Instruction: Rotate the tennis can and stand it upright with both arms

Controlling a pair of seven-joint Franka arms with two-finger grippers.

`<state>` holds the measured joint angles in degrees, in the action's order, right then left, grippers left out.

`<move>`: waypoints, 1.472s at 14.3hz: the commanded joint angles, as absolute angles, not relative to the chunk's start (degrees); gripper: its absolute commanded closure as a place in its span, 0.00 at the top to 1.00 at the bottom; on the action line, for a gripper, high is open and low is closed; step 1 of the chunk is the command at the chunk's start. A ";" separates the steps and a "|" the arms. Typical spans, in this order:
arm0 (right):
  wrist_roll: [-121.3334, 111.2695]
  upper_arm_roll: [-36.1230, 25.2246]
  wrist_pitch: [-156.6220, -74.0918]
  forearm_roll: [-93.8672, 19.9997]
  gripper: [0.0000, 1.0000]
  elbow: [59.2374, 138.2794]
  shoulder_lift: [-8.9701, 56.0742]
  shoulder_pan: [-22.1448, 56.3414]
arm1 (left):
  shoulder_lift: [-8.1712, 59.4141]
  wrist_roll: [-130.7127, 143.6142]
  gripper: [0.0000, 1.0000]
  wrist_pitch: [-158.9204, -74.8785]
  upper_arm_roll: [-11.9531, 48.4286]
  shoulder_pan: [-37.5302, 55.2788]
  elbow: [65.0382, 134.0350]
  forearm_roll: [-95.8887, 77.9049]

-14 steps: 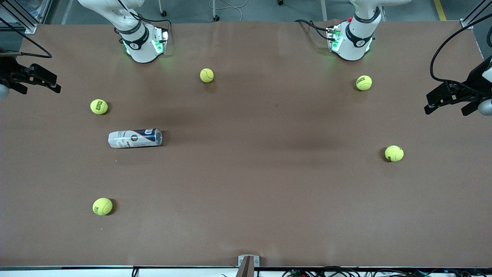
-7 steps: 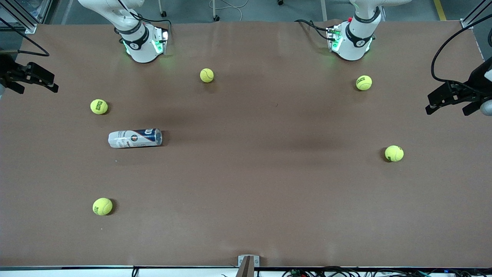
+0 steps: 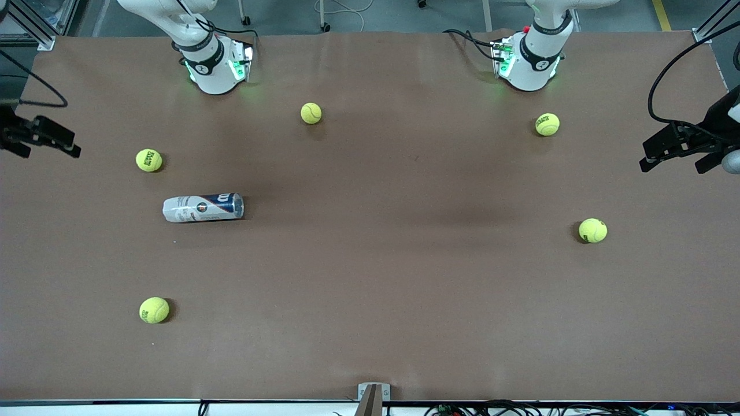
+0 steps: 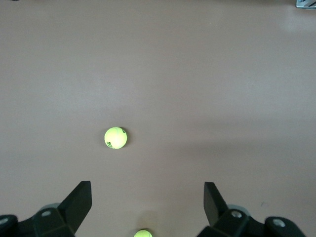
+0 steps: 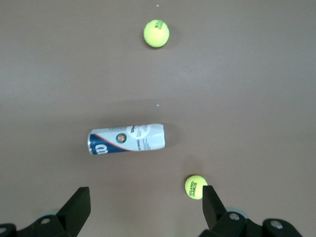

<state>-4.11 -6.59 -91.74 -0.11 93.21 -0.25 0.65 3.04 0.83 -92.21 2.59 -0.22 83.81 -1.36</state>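
The tennis can [image 3: 202,208] lies on its side on the brown table, toward the right arm's end, with its navy end pointing toward the left arm's end. It also shows in the right wrist view [image 5: 127,139]. My right gripper [image 3: 51,152] hangs open and empty over the table's edge at the right arm's end, apart from the can; its jaws are wide apart in the right wrist view [image 5: 145,196]. My left gripper [image 3: 670,167] hangs open and empty over the left arm's end; it also shows in the left wrist view [image 4: 148,191].
Several yellow tennis balls lie loose on the table: one [image 3: 149,160] beside the can and farther from the camera, one [image 3: 154,309] nearer, one [image 3: 311,113] between the bases, and two [image 3: 547,124] [image 3: 592,230] toward the left arm's end.
My right gripper has drifted a little outward over its end of the table. The left gripper has barely shifted. The can has not moved.
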 commanded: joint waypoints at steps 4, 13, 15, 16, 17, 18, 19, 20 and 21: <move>-4.66 -9.13 -95.36 0.17 1.00 91.41 5.45 0.18 | 2.20 0.97 1.00 -92.02 2.72 -0.44 84.20 -2.11; 48.81 -10.28 -95.01 -1.05 1.00 94.91 5.98 3.86 | 2.20 1.05 1.00 -91.93 2.81 -0.44 84.29 -2.11; 58.66 -10.28 -95.62 -1.05 1.00 96.84 6.85 5.27 | 2.20 1.05 1.00 -91.93 2.81 -0.44 84.29 -2.11; 61.58 -10.28 -95.89 -1.05 1.00 97.90 7.03 5.53 | 2.20 1.05 1.00 -91.93 2.81 -0.44 84.29 -2.11; 65.87 -10.28 -97.45 -1.05 1.00 99.65 7.03 6.32 | 2.20 1.05 1.00 -91.85 2.81 -0.44 84.29 -2.11; 69.66 -10.28 -99.12 -1.05 1.00 101.41 6.94 7.11 | 2.20 1.05 1.00 -91.93 2.81 -0.44 84.29 -2.11; 72.13 -10.28 -100.79 -1.05 1.00 103.25 6.94 7.55 | 2.20 1.05 1.00 -91.85 2.81 -0.44 84.29 -2.11; 74.59 -10.28 -102.46 -1.05 1.00 104.84 6.94 7.65 | 2.20 1.05 1.00 -91.85 2.81 -0.44 84.29 -2.11; 76.36 -10.28 -103.96 -1.05 1.00 106.51 6.94 7.56 | 2.20 1.05 1.00 -91.85 2.81 -0.44 84.29 -2.11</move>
